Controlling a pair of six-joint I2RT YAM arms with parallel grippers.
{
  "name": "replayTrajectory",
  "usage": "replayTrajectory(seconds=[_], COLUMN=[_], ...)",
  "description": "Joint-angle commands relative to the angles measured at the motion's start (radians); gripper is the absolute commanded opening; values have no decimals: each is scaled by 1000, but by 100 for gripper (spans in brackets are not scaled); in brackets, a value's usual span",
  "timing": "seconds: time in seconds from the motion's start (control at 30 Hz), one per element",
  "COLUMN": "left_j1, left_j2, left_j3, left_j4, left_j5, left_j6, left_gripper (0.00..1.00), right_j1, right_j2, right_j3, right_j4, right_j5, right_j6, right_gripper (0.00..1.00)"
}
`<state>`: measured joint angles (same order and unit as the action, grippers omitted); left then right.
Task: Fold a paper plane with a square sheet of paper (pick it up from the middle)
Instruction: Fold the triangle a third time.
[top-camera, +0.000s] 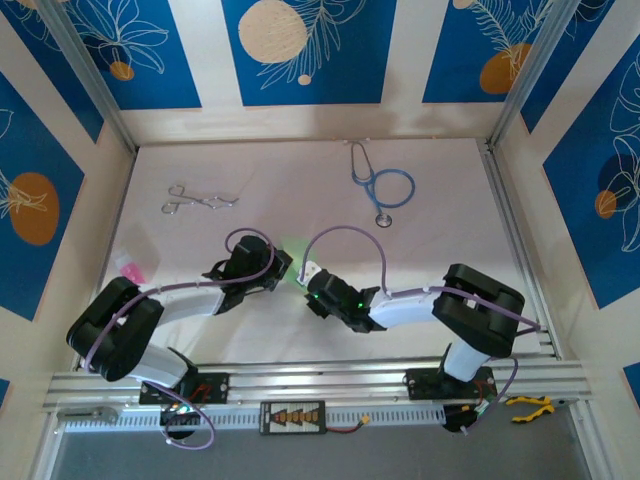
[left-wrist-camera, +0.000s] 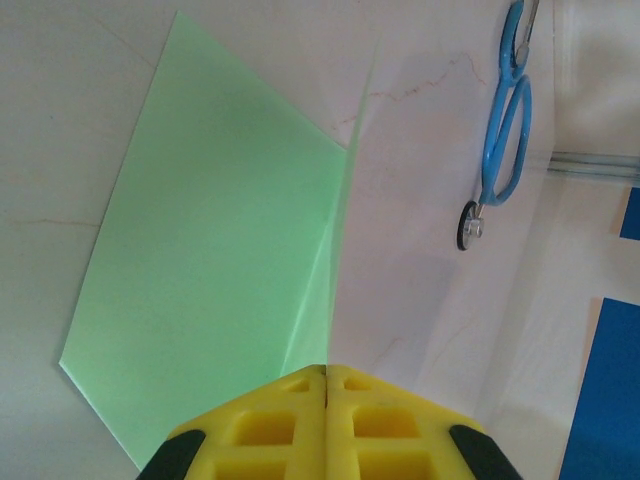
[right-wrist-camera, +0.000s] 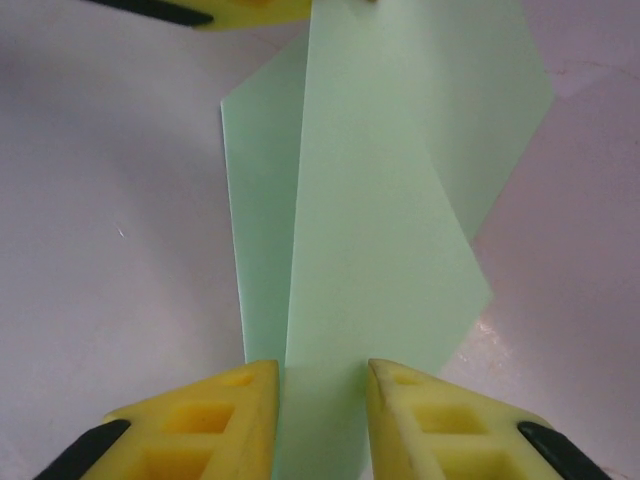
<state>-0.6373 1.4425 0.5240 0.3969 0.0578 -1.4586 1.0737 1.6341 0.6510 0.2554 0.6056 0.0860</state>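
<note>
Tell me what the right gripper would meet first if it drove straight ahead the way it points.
The right gripper would meet the square sheet of paper first, lying between its open jaws; beyond, probably fingers of the left gripper, depth unclear.

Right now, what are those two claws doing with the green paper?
Left gripper shut on the square sheet of paper. Right gripper open, paper between its fingers. Stethoscope well clear.
</note>
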Motion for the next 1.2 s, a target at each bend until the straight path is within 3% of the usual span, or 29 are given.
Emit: replayTrajectory(seconds=[0.0,0.27,0.47,0.87,1.03,1.17], left_j1=[-7,-8,-3,64,80,91], left_j2=[-10,-14,-21,53,94,111], left_j3=[-1,4,17,84,108,108], left_j4=[-23,-45,-85,-126,-115,-113], left_j5=[-8,-9,-10,131,183,199], left_j6=[-1,6,41,153,169,167], left_gripper=[1,6,27,52,52,40], right_j1=[9,9,-6,-35,-38,-41], right_j2=[18,15,4,-20,-19,-24], right_j3=[27,27,12,-29,-34,-44], right_j4=[19,7,13,45,51,70], right_j5=[40,42,21,-46,-59,-63], right_j6=[-10,-2,22,54,57,55], right_gripper=[29,19,11,6,7,7])
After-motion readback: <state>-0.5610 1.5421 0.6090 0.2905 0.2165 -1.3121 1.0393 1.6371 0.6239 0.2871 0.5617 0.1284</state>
